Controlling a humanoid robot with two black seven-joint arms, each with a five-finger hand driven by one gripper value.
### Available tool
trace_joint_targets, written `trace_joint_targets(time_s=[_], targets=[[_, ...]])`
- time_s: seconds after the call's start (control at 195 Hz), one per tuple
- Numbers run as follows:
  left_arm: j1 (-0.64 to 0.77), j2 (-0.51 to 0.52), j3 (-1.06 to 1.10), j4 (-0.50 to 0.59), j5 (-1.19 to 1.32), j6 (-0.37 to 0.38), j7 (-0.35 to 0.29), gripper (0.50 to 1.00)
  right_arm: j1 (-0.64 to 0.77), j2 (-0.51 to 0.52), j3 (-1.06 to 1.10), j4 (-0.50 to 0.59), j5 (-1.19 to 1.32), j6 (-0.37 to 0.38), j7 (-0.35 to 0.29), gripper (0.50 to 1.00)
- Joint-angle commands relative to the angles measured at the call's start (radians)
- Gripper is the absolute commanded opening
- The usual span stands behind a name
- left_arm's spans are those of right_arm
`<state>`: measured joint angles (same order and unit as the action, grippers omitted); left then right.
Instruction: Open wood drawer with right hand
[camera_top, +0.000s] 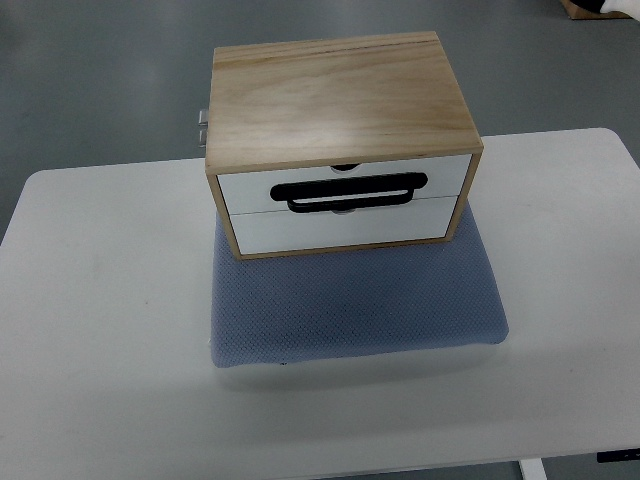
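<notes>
A small wooden drawer box stands on a blue-grey mat in the middle of a white table. Its front has two white drawer fronts, an upper one and a lower one, both closed. A black loop handle lies across the seam between them. Only part of one robot hand shows in the top view.
A small metal bracket sticks out from the box's left side. Grey floor lies beyond the table's far edge. A brown object sits at the top right corner of the picture.
</notes>
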<state>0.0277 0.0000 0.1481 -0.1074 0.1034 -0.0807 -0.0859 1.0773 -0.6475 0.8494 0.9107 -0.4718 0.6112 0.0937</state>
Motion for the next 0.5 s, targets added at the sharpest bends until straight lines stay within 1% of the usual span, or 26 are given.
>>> trace_joint_targets(time_s=[0.0,0.082,0.143,0.179,0.246,0.384,0.496], targets=[[0.000,0.000,-0.001,0.000,0.001,0.001,0.000,1.000,0.043,-0.001,-0.003,0.048,-0.076,0.000,-0.023,0.944],[0.000,0.000,-0.001,0.005,-0.001,0.001,0.000,1.000,0.061,0.005,-0.004,0.085,-0.107,0.000,-0.071,0.944],[0.000,0.000,0.001,0.012,-0.001,0.002,0.000,1.000,0.064,0.011,-0.010,0.125,-0.120,0.000,-0.118,0.944],[0.000,0.000,0.002,0.012,-0.001,0.002,0.000,1.000,0.064,0.012,-0.027,0.165,-0.131,0.000,-0.152,0.944],[0.000,0.000,0.001,0.011,-0.001,0.002,0.000,1.000,0.063,0.012,-0.069,0.235,-0.133,0.000,-0.192,0.944],[-0.002,0.000,-0.001,0.002,-0.001,0.001,0.000,1.000,0.067,-0.003,-0.148,0.384,-0.134,0.000,-0.244,0.944],[-0.009,0.000,-0.001,-0.008,-0.001,-0.005,0.000,1.000,0.078,-0.003,-0.150,0.459,-0.130,0.000,-0.249,0.942]])
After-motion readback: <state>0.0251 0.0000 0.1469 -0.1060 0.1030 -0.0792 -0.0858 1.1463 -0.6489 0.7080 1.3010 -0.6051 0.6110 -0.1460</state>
